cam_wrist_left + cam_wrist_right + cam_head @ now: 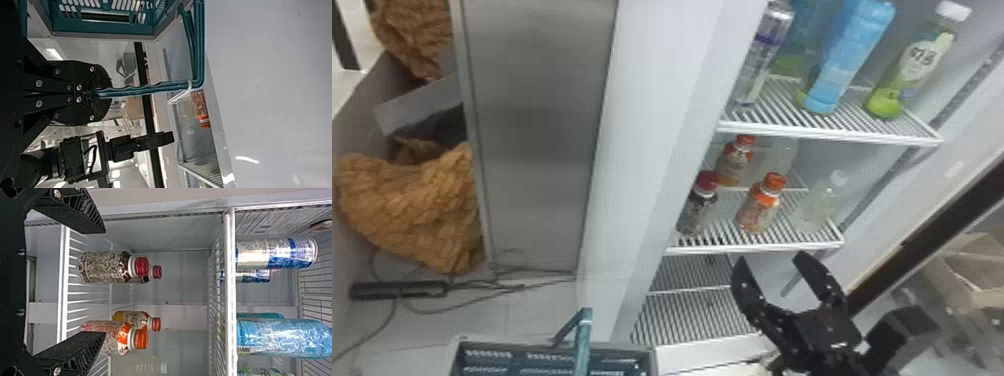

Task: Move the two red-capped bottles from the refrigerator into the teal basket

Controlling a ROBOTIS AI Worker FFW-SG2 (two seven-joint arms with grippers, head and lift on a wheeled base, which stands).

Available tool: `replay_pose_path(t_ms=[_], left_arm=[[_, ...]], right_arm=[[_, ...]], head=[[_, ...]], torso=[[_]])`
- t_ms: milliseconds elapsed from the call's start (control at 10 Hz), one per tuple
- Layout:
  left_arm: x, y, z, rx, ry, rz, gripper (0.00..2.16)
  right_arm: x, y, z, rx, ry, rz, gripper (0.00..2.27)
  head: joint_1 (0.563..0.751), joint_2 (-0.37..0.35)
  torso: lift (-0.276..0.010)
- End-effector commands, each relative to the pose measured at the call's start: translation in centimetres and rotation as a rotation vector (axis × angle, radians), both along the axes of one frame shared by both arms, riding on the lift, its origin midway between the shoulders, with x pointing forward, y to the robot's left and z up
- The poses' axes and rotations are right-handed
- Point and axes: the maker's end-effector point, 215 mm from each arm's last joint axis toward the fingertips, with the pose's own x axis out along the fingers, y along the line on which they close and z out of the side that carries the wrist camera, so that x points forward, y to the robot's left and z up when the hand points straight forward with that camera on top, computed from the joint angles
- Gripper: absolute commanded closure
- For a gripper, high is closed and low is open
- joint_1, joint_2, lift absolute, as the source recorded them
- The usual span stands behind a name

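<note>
R hand [771,258] spread wide; L hand [106,93] grips bskt handle [156,88].

The basket [101,28] is teal with a grey rim. On the white-barred shelf [754,248], the near left bottle [103,267] has pale squiggles over dark and a deep red cap; the orange bottle [758,212] has a red-orange cap. Above, the tall bottle [852,55] is bright blue, the right-hand bottle [907,75] green, white-capped.

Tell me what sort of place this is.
Possibly a robotics lab or workroom with a shop-style refrigerator: its wire shelf holds bottled drinks, a robot's left hand grips a teal basket, and what looks like a power strip lies on the floor.
</note>
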Motion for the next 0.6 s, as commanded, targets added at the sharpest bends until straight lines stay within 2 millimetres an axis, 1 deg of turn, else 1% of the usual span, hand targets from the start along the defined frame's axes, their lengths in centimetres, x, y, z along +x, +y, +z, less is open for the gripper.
replay_pose_path(t_ms=[0, 500], left_arm=[[0.05, 0.03, 0.00, 0.000, 0.000, 0.002, 1.17], [0.00, 0.10, -0.04, 0.000, 0.002, 0.003, 1.17]], right_arm=[[-0.02, 0.00, -0.12, 0.002, 0.002, 0.001, 0.08], [0.03, -0.05, -0.19, 0.006, 0.001, 0.000, 0.08]], head=[[0.695, -0.350], [0.695, -0.350]], torso=[[-0.224], [-0.224]])
